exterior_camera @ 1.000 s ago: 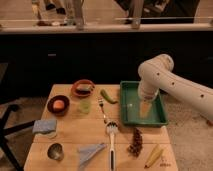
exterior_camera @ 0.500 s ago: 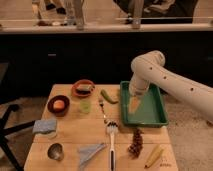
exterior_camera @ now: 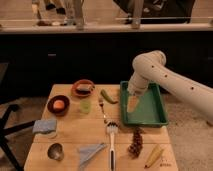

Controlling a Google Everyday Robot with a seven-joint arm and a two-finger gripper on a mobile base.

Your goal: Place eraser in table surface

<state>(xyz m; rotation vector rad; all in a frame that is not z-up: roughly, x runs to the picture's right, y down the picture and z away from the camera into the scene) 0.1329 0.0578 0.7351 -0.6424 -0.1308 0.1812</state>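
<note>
Planks of pale wood make the table (exterior_camera: 75, 132), its near edge cut off. The eraser (exterior_camera: 84, 88), a blurry dark block with a grey top, lies across the orange bowl (exterior_camera: 75, 93) at the back. Further right, the smooth white arm (exterior_camera: 170, 80) bends downward, and the gripper (exterior_camera: 132, 105) hangs over the left side of the green tray (exterior_camera: 152, 112). It grips nothing.

**Dim room, dark counter at the back**

A pale ledge (exterior_camera: 100, 28) runs the full width up top, with blurred uprights and a bright floor showing above it. Below it stands a long, near-black cabinet front (exterior_camera: 75, 57). The tan plank table surface (exterior_camera: 75, 134) sits on speckled grey-beige flooring (exterior_camera: 192, 145). A black office chair (exterior_camera: 6, 131) pokes in at the left edge.
</note>
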